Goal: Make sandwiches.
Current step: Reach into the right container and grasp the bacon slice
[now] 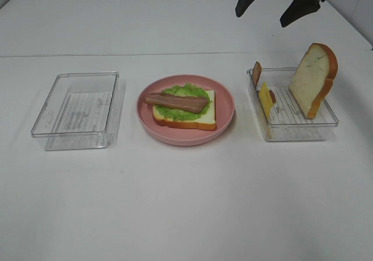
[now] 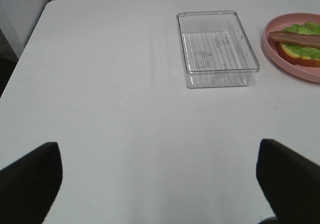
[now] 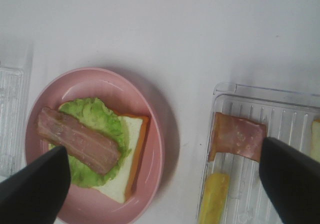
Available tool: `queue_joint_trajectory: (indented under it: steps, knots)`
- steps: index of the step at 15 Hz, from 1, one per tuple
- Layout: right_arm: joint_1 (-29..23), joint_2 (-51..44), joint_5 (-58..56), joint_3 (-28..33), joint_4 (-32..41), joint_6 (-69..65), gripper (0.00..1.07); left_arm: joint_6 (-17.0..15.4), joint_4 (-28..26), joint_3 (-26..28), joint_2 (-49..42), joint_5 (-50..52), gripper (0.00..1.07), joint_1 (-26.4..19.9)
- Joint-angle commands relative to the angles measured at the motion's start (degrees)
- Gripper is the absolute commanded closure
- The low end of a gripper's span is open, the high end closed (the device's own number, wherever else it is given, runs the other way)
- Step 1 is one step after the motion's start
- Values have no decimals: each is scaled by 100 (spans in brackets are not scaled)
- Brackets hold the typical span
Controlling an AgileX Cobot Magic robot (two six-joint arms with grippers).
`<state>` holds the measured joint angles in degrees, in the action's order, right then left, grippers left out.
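Note:
On the pink plate (image 1: 224, 106) in the middle lies a bread slice (image 1: 204, 118) topped with green lettuce (image 1: 185, 91) and a bacon strip (image 1: 176, 102). In the right tray (image 1: 329, 121) a second bread slice (image 1: 313, 79) leans upright, with a yellow cheese slice (image 1: 266, 99) and another bacon strip (image 1: 256, 73) standing at its left wall. My right gripper (image 1: 271, 7) hangs open high above the far right of the table, holding nothing. The right wrist view shows the bacon (image 3: 77, 140) on lettuce and the tray's bacon (image 3: 237, 138) and cheese (image 3: 214, 198). My left gripper (image 2: 160, 184) is open over bare table.
An empty clear tray (image 1: 76, 110) stands left of the plate; in the left wrist view this tray (image 2: 217, 49) sits beside the plate's edge (image 2: 287, 66). White tabletop surrounds everything, with a seam running across the back.

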<state>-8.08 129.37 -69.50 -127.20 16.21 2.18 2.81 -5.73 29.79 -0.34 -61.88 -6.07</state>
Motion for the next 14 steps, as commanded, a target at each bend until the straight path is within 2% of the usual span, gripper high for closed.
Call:
queue_joint_trajectory:
  steps: [1, 6, 13, 14]
  knots:
    - [17, 298, -653, -92, 46, -69, 9, -52, 0, -11, -74, 29, 9, -6]
    - [17, 980, -493, -92, -17, -178, 9, -52, 0, -11, -74, 29, 9, -6]
    - [23, 1163, -470, -86, -29, -218, 10, -52, 0, -11, -74, 29, 9, -6]
    - [23, 1163, -430, -86, -80, -218, 13, -52, 0, -11, -74, 29, 9, -6]
